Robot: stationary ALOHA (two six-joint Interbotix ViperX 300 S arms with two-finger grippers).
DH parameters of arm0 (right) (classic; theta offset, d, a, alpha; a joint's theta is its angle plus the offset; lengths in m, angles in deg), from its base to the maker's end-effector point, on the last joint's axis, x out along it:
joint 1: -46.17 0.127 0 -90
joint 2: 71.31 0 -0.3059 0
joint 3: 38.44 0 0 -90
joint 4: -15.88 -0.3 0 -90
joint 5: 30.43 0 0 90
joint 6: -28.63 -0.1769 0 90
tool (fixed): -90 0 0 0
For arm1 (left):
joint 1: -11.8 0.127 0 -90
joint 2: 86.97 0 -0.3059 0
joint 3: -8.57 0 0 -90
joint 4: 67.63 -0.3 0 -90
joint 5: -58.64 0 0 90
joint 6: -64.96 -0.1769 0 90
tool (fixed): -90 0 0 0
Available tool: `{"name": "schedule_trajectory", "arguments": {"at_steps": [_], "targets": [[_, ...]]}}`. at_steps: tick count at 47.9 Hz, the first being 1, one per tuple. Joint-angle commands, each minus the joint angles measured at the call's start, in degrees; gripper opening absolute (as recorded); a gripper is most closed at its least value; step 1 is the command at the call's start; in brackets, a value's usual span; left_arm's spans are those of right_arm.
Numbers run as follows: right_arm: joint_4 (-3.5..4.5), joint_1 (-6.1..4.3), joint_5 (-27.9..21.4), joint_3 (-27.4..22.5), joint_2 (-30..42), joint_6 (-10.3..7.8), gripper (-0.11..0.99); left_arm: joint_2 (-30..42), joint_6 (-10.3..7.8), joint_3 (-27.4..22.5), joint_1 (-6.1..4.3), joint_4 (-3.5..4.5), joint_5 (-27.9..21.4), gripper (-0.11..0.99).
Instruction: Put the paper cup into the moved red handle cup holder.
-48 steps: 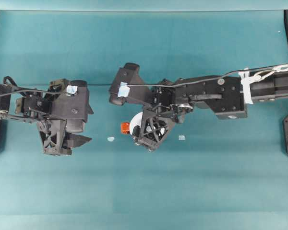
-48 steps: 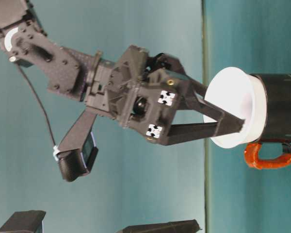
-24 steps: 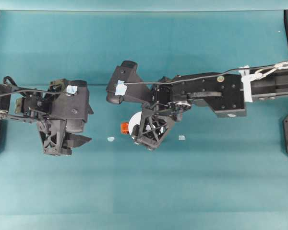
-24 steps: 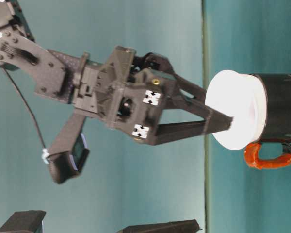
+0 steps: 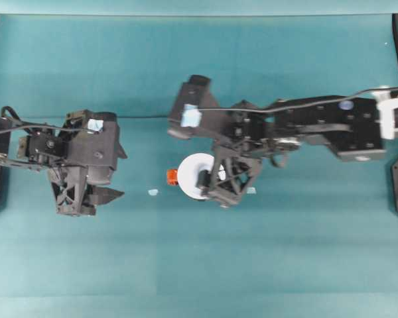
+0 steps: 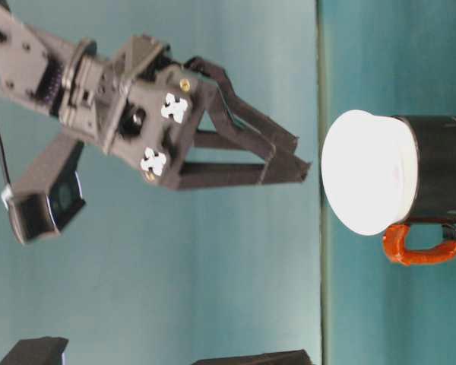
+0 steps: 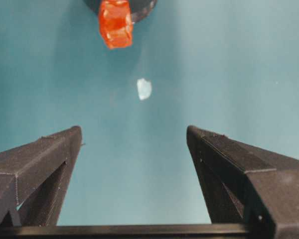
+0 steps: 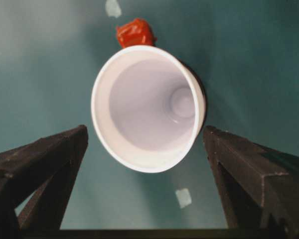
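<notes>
Already the cup (image 8: 148, 107) sat upright in the holder (image 6: 435, 176), just below and ahead of the right fingers (image 8: 147, 164), which gaped wide and empty; left fingers (image 7: 134, 149), equally wide, hung farther off.

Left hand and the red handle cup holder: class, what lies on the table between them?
In the left wrist view, one small pale scrap lies on the teal cloth between the open left hand and the red handle cup holder; otherwise bare.
</notes>
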Motion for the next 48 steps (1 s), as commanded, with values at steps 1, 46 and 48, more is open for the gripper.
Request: {"name": "schedule_trajectory", "arguments": {"at_steps": [1, 46, 48], "targets": [[0.09, 0.79, 3.5, 1.7, -9.2, 1.14, 0.78, -1.1, 0.09, -0.4, -0.26, -0.09, 0.2, 0.93], [0.09, 1.32, 22.0, 16.1, -20.7, 3.87, 0.78, -1.5, 0.09, -0.3, -0.79, -0.09, 0.2, 0.93], [0.09, 1.32, 22.0, 16.1, -20.7, 3.87, 0.78, -1.5, 0.09, -0.3, -0.79, -0.09, 0.1, 0.93]]}}
